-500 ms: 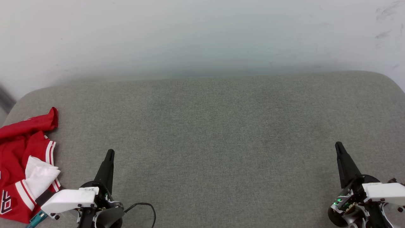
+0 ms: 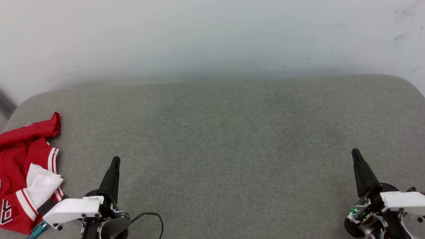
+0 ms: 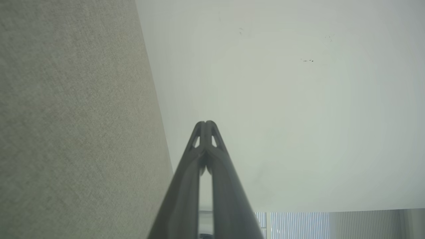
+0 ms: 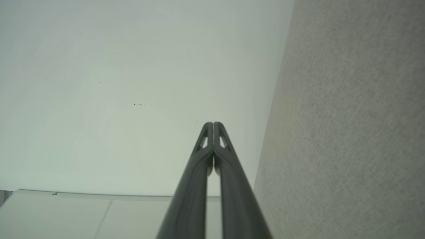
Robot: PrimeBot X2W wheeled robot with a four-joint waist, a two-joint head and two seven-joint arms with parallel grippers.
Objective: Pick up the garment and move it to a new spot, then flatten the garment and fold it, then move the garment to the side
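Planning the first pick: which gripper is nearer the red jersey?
Left. The left gripper is just right of the jersey, at the left end of the grey cushion; the right gripper is at the far right end.

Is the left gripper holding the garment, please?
No, the left gripper is shut and empty, with the garment lying crumpled beside it.

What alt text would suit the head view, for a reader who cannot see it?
A crumpled red jersey with white striped sleeve ends lies at the left edge of a grey fabric surface before a pale wall. The robot's left gripper and right gripper, both shut and holding nothing, point up from the lower corners.
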